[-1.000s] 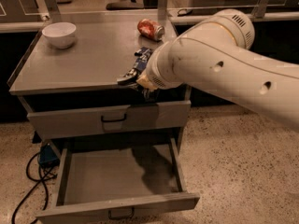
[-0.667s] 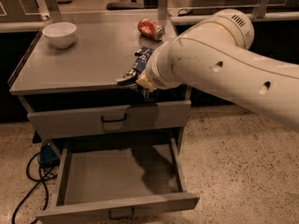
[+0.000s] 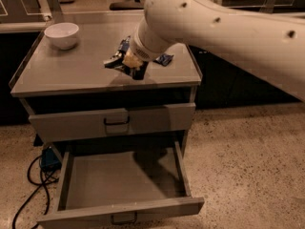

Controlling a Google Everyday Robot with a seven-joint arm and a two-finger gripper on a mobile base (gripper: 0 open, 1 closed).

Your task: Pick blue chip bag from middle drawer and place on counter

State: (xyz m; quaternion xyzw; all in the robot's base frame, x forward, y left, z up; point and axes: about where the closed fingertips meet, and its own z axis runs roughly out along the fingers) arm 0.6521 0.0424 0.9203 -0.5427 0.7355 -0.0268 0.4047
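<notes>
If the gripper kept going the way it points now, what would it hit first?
The counter. The gripper, chip bag at its tip, angles down and left over the front part of the top, so bare metal comes first. Its height above is unclear.
</notes>
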